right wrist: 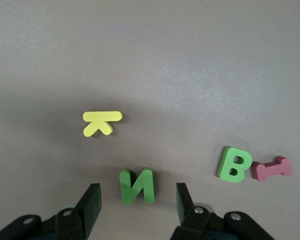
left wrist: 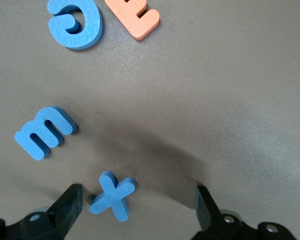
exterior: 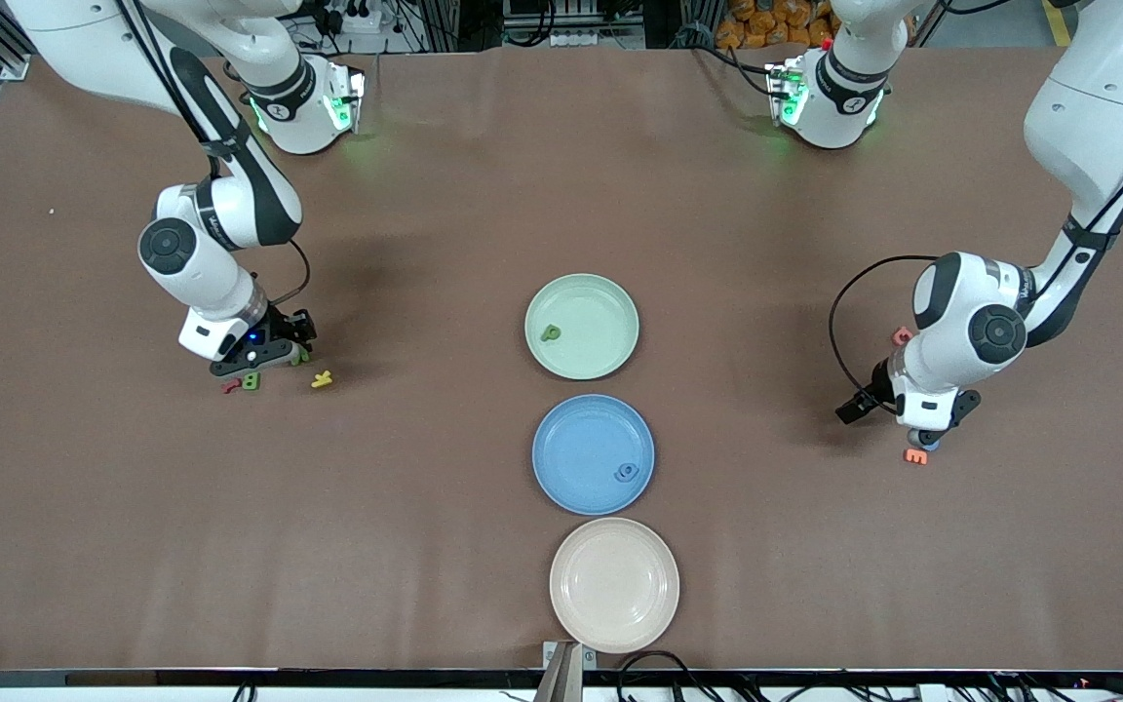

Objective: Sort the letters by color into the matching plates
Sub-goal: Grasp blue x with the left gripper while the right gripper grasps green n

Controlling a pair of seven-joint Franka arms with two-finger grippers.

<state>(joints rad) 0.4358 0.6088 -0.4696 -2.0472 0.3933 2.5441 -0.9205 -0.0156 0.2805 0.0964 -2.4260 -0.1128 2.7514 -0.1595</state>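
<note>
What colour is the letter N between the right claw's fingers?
Green; the letter N shows best in the right wrist view.

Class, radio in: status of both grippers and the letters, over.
Right gripper low, fingers astride green N, not shut. Left gripper open over blue x. One letter in green plate, one in blue plate. Nothing blocking.

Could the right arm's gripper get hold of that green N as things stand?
Probably yes. The right gripper hangs low over the green N, its fingers on either side of the letter, nothing between them. The green B and yellow K lie apart from it.
</note>
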